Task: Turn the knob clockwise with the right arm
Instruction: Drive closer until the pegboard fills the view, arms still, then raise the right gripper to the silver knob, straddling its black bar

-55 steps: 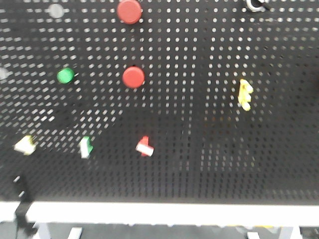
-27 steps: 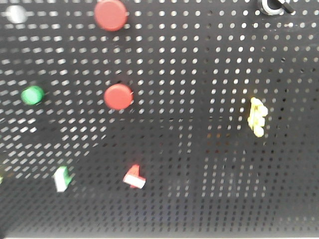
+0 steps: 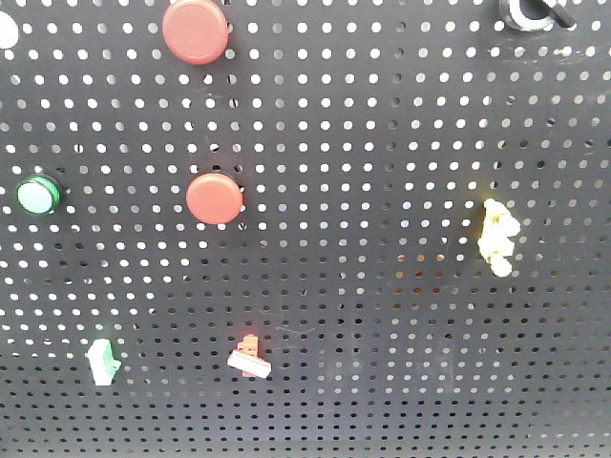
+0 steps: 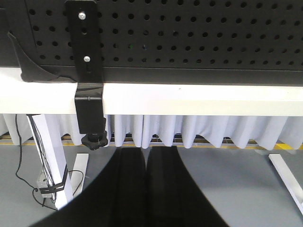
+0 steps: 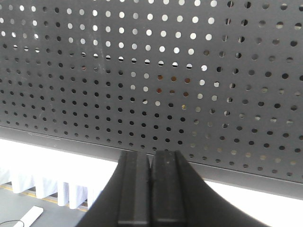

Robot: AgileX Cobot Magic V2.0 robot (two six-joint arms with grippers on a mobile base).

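Front view, left to right on the black perforated panel (image 3: 382, 143): green-rimmed button (image 3: 38, 195); upper red button (image 3: 196, 31) and lower red button (image 3: 214, 197); yellow fitting (image 3: 497, 237); the knob (image 3: 527, 11) at the upper right corner, cut by the frame edge, nothing touching it. Wrist views: left tool (image 4: 146, 151), fingers pressed together and empty, facing the white table (image 4: 213, 99) edge; right tool (image 5: 151, 158), likewise closed and empty, facing the panel.

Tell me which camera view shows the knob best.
The exterior front-facing view: the knob sits at the top right edge, partly cropped. Neither wrist view shows it; they face the perforated panel lower down.
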